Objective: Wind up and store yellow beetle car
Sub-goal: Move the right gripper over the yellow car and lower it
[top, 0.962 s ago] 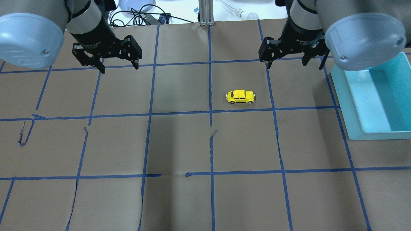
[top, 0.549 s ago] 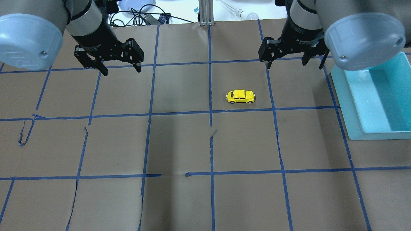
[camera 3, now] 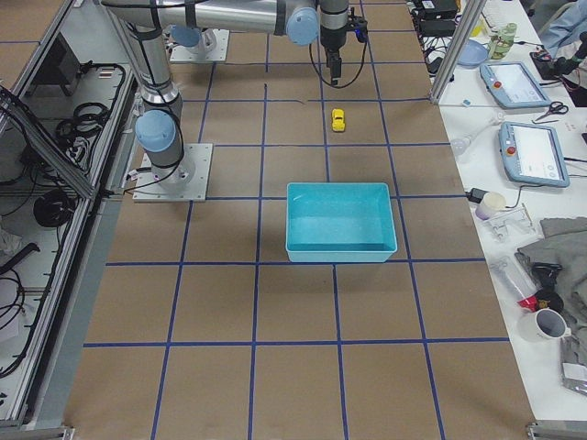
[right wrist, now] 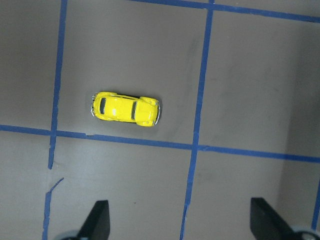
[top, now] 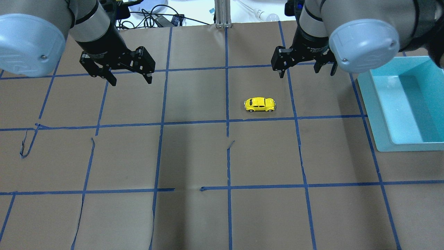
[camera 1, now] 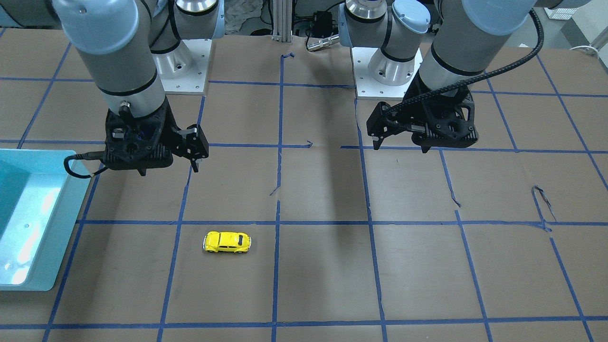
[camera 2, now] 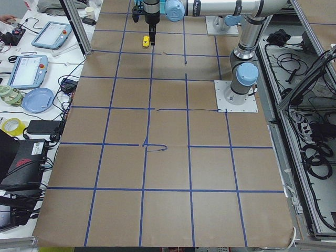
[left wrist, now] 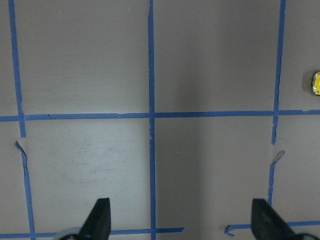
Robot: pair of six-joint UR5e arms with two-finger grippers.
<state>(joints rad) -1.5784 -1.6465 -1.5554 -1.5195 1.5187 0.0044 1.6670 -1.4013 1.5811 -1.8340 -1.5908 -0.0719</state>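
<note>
Yellow beetle car (top: 259, 104) stands on its wheels on your counter (top: 194, 156), right of centre. Your left tool (top: 131, 82): fingers apart, empty, well away. Right tool (top: 306, 74): fingers apart, near the car. Teal bin (top: 373, 104) far right.

The table cover (top: 194, 156) looks like matt brown paper — dull and faintly creased. The grid on it is thin blue tape (top: 194, 122), slightly shiny and lifting at some ends. The yellow beetle car (top: 259, 104) is glossy, and in the right wrist view its bumpers look like bright chrome. From overhead, the bin (top: 376, 114) at the car's three o'clock looks like smooth teal plastic, its floor gleaming with reflections. The left gripper (top: 131, 79) at ten o'clock and the right gripper (top: 306, 71) at one o'clock are matt black. The arm tubes (camera 1: 114, 61) are satin grey metal — their joint caps (top: 363, 45) smooth pale-blue plastic.
</note>
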